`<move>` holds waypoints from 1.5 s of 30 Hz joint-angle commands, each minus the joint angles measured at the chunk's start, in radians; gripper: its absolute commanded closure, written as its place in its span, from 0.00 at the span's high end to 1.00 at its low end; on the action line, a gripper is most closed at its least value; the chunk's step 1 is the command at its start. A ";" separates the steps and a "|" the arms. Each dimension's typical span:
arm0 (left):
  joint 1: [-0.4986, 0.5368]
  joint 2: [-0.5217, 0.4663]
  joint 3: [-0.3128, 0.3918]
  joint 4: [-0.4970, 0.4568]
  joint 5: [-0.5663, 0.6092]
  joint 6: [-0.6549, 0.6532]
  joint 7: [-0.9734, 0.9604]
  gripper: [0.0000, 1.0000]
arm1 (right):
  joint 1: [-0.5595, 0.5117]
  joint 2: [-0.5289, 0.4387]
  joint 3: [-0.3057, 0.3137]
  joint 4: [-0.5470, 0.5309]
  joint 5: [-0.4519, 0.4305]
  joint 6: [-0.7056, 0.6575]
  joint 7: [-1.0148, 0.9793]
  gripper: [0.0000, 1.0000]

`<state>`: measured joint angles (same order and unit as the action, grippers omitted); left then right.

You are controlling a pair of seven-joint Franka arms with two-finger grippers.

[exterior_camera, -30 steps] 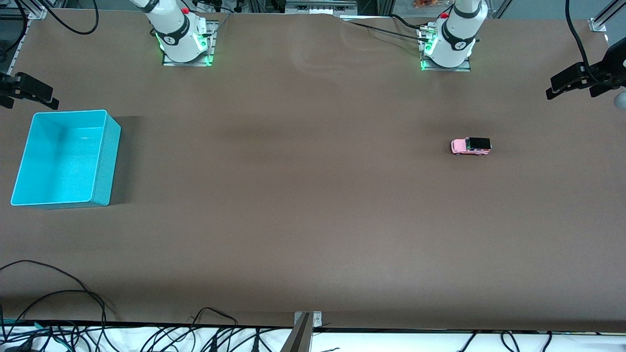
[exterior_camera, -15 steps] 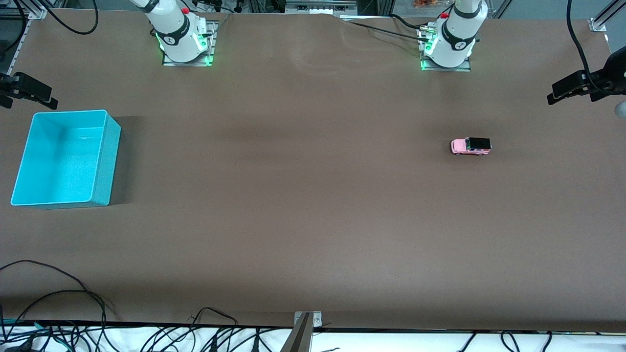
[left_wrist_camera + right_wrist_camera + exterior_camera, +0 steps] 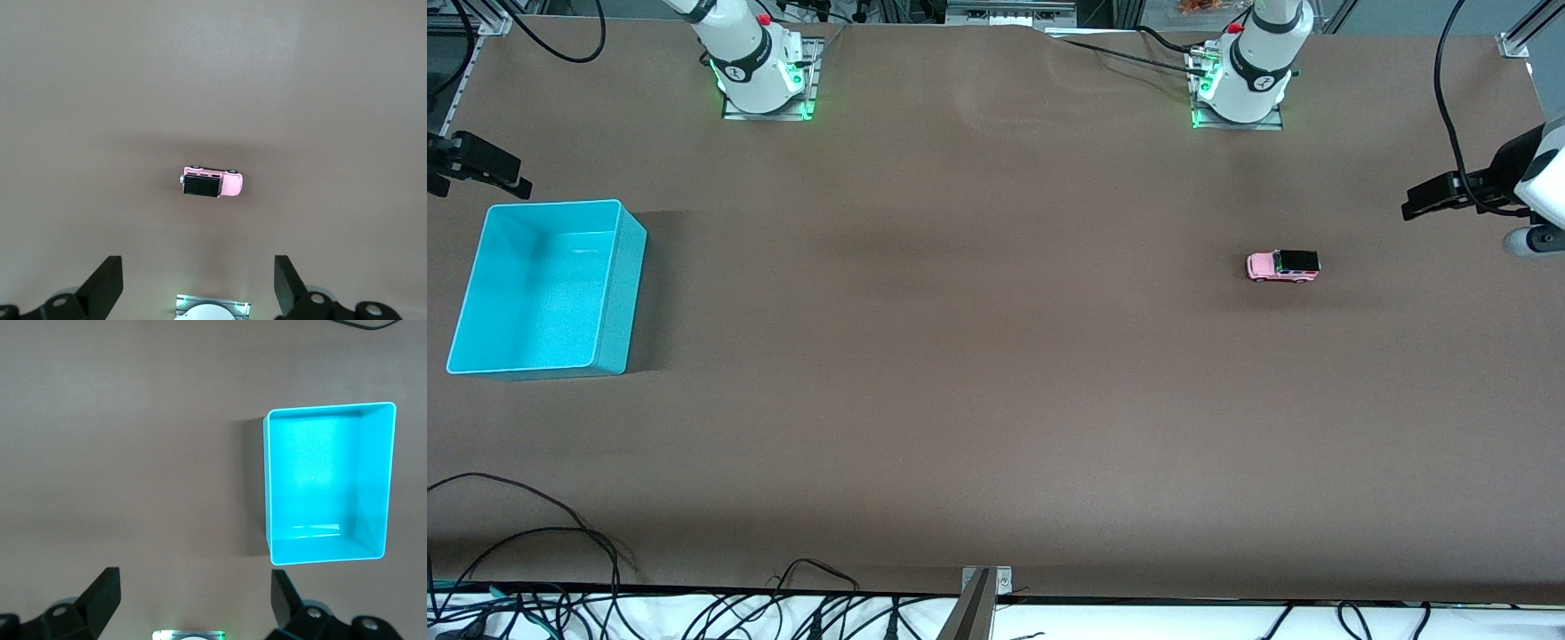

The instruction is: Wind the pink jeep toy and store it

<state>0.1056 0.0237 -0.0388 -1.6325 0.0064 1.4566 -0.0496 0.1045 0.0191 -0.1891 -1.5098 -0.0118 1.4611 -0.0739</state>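
Brown table (image 3: 996, 373), cables (image 3: 560, 569) perhaps along edge

A brown bench (image 3: 978, 356) carried two things, well apart. The jeep (image 3: 1282, 265) stood on its wheels toward the left arm's end, its black roof up. An open turquoise bin (image 3: 618, 293) sat at the right arm's end, with both arm bases mounted along the bench's edge.
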 commanded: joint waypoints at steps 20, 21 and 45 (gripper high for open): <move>0.005 -0.014 -0.001 -0.017 0.023 0.025 0.028 1.00 | -0.002 0.012 -0.001 0.030 0.010 -0.015 0.002 1.00; 0.005 -0.016 -0.001 -0.017 0.023 0.025 0.028 1.00 | -0.002 0.010 -0.001 0.030 0.010 -0.015 0.002 1.00; 0.006 -0.091 -0.006 0.003 0.014 0.007 0.016 1.00 | -0.002 0.012 -0.001 0.030 0.010 -0.015 0.000 1.00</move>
<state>0.1058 -0.0487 -0.0389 -1.6293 0.0068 1.4722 -0.0496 0.1048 0.0191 -0.1891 -1.5096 -0.0118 1.4611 -0.0739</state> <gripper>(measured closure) 0.000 0.000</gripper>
